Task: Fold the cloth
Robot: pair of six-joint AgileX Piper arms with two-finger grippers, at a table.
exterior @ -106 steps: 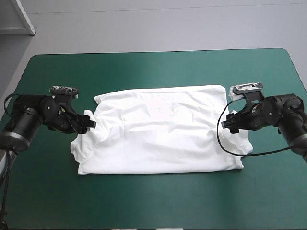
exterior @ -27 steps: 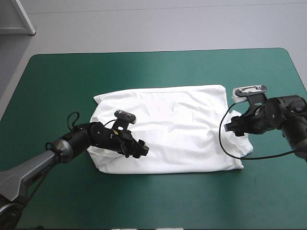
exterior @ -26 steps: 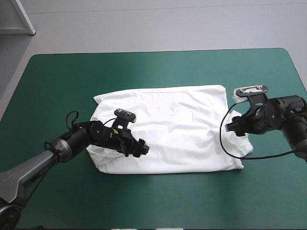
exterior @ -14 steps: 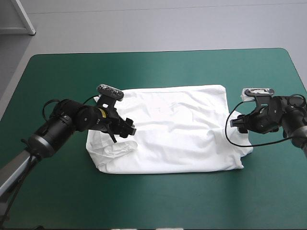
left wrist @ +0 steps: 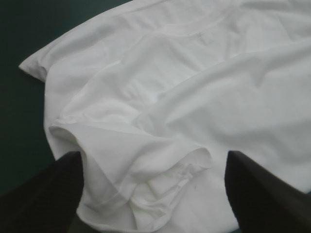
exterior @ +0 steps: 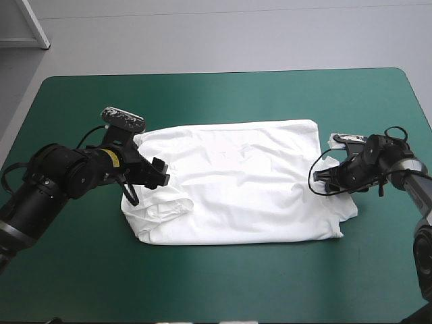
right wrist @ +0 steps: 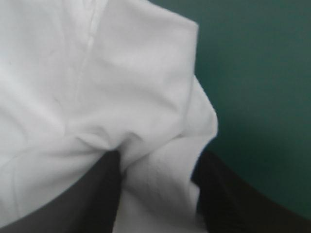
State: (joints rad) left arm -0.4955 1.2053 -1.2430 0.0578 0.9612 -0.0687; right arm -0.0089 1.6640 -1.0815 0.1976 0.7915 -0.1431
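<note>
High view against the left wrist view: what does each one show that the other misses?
Only the high view shows the whole T-shirt spread flat, the table around it with all its edges, and the right pincer at the shirt's right sleeve. Only the left wrist view shows fine detail: the neckline seam and the hem of the folded sleeve, lying ahead of the open black fingers. Both show the white shirt on the teal-green cover, with the left pincer at its left side.

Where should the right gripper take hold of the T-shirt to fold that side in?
Probably the sleeve jutting past the T-shirt's right edge, approached from the table's right side: it is the one loose flap there, and the right gripper sits at it.
</note>
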